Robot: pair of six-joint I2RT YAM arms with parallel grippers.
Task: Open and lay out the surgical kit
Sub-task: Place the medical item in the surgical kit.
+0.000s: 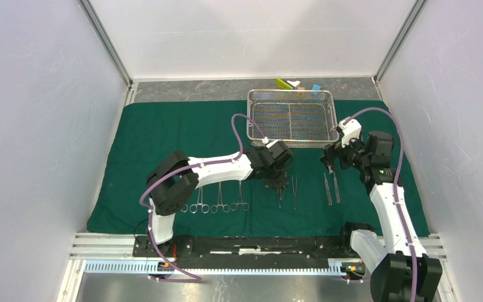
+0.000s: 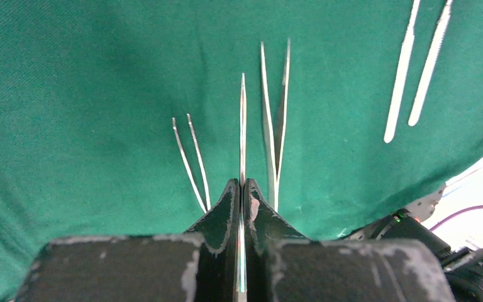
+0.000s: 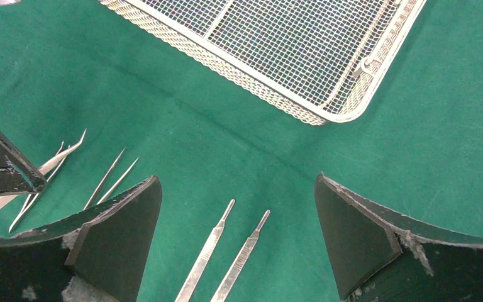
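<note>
One slim steel instrument (image 2: 242, 113) pinched by left gripper (image 2: 242, 189); right gripper (image 3: 238, 182) spread wide. Judged best lowered flat, parallel beside tweezers (image 2: 275, 185).

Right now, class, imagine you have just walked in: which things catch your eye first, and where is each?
The dark green cloth covers most of the table, with a silver wire-mesh tray, seemingly empty, at its far edge. Near the middle, the left gripper is shut on a slim steel tool over the cloth, ring-handled clamps lying to its left. The right gripper hangs open over two flat steel handles.
</note>
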